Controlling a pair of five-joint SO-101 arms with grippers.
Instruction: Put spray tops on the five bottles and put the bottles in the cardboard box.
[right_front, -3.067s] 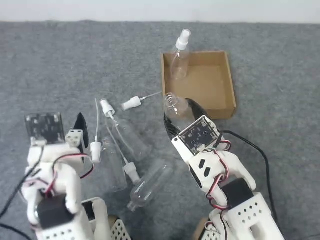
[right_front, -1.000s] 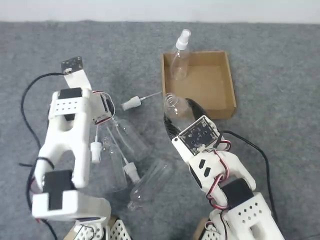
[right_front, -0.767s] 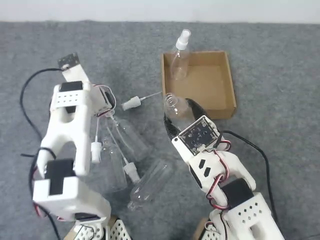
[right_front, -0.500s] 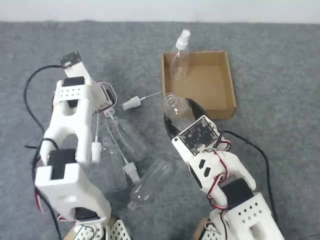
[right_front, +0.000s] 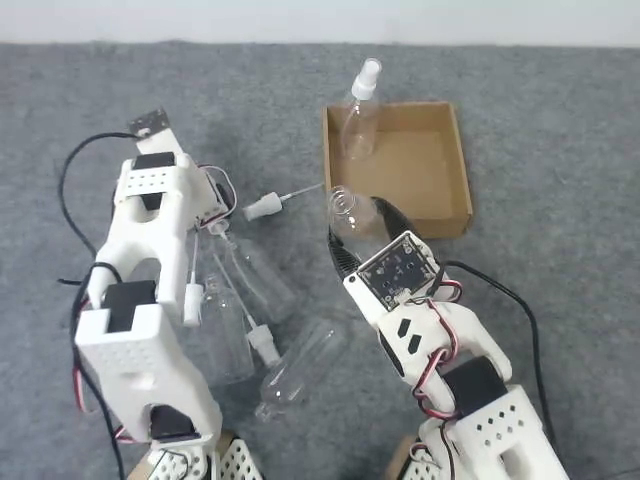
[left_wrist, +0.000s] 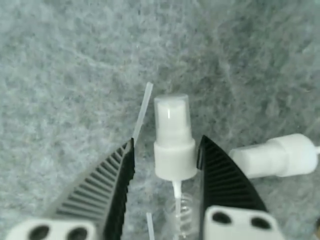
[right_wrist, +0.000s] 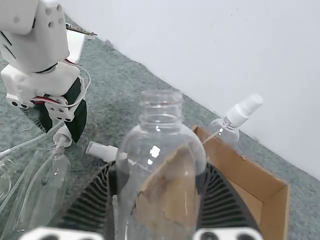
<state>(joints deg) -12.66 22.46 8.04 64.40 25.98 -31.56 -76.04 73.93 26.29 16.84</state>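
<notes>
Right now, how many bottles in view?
5 bottles: one in the cardboard box, one in the right gripper, three lying between the arms.

My left arm (right_front: 150, 255) and right arm (right_front: 430, 325) are blocky white plastic shells around black servos (right_front: 475, 385). Red, white and black wires (right_front: 432, 392) loop between my joints, and thin black cables (right_front: 527, 325) run off them. My black gripper fingers (left_wrist: 112, 185) have ribbed inner faces and sit on white bases (left_wrist: 50, 231) with screw holes.
</notes>
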